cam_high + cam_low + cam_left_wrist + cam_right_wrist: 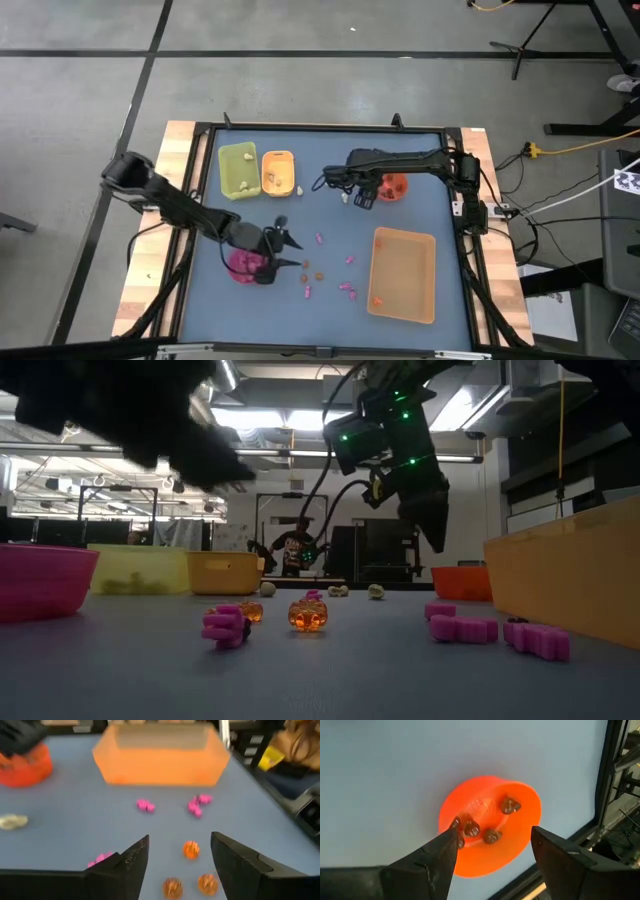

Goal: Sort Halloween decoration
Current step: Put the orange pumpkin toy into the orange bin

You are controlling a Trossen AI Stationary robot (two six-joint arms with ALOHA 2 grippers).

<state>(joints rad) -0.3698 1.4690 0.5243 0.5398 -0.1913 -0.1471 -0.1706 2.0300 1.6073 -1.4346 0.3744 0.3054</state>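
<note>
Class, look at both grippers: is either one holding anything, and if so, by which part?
Nothing is held. The left gripper hangs with its jaws open and empty above the orange trinkets. The right gripper is open over the red bowl, with nothing between its jaws.

The table (330,190) is lit evenly from above, and only faint, soft shadows are cast under the arms. In the low view, bright ceiling strips are seen behind the right tool (437,530), so that both arms are reduced to dark silhouettes, and the left arm is smeared by blur. In the left wrist view, the tan tray (160,755) beyond the left tool (180,865) is rendered soft. The red bowl (492,827) under the right tool glows strongly, nearly overexposed.
</note>
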